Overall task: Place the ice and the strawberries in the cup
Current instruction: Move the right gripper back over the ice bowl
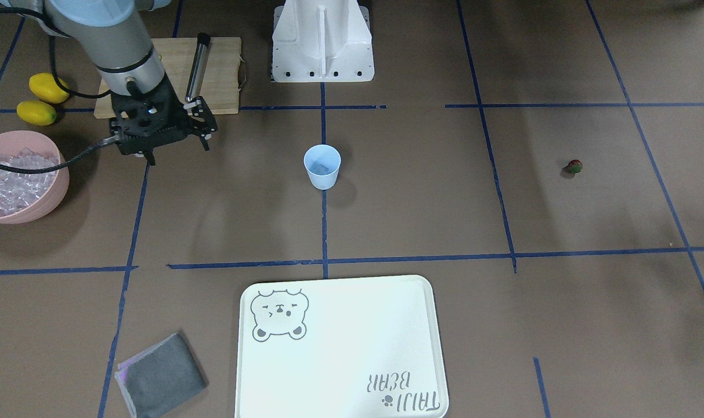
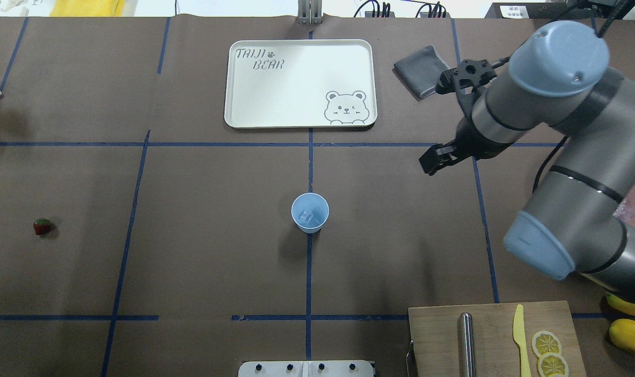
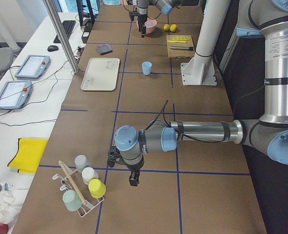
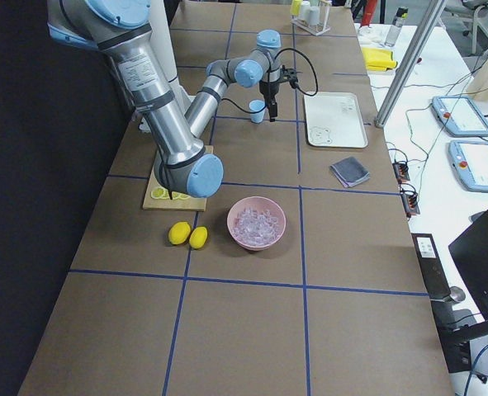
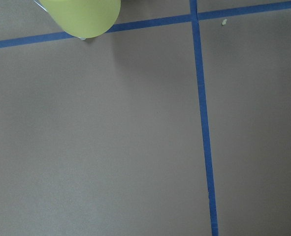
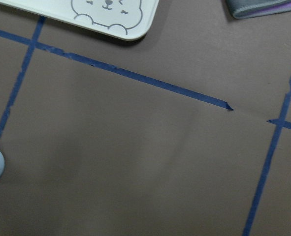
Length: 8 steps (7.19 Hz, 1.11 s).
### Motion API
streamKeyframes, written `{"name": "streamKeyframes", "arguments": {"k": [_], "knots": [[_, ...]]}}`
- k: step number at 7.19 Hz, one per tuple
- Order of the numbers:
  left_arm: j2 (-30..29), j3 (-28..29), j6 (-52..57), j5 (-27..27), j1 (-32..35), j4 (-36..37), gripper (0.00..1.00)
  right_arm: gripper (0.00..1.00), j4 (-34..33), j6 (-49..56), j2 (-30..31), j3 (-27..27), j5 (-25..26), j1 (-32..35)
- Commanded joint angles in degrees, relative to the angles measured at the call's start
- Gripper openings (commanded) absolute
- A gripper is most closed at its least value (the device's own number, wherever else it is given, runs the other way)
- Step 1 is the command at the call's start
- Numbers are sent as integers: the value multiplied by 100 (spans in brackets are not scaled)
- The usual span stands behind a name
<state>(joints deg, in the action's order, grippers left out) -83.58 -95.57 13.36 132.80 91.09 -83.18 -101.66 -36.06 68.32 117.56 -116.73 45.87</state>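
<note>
The pale blue cup (image 1: 322,166) (image 2: 310,212) stands upright at the table's middle with at least one clear ice cube (image 2: 309,215) inside. More ice (image 1: 12,181) fills the pink bowl (image 1: 53,200). The strawberry (image 1: 573,167) (image 2: 42,226) lies alone on the robot's left side. My right gripper (image 1: 177,151) (image 2: 433,158) hangs open and holds nothing, between the cup and the bowl. My left gripper (image 3: 133,179) shows only in the exterior left view, far from the cup beside a cup rack; I cannot tell whether it is open or shut.
A white bear tray (image 2: 300,84) and a grey cloth (image 2: 419,70) lie at the far side. Near the robot are a wooden board (image 2: 495,335) with a yellow knife, lemon slices and a metal rod, and two lemons (image 1: 43,100). A rack of cups (image 3: 83,187) stands at the left end.
</note>
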Motion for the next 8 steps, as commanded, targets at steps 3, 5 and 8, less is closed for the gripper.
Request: {"name": "streamKeyframes", "arguments": {"k": [3,5,8], "knots": [[8,-5,0,0,-12,4,100,100,310,2372,1628,180,-1131,1790],[9,-5,0,0,-21,4,100,100,1040,2622,2481,136,-1194,2030],[0,-5,0,0,-21,4,100,100,2083,2851,3195,-318,-1177,2171]]}}
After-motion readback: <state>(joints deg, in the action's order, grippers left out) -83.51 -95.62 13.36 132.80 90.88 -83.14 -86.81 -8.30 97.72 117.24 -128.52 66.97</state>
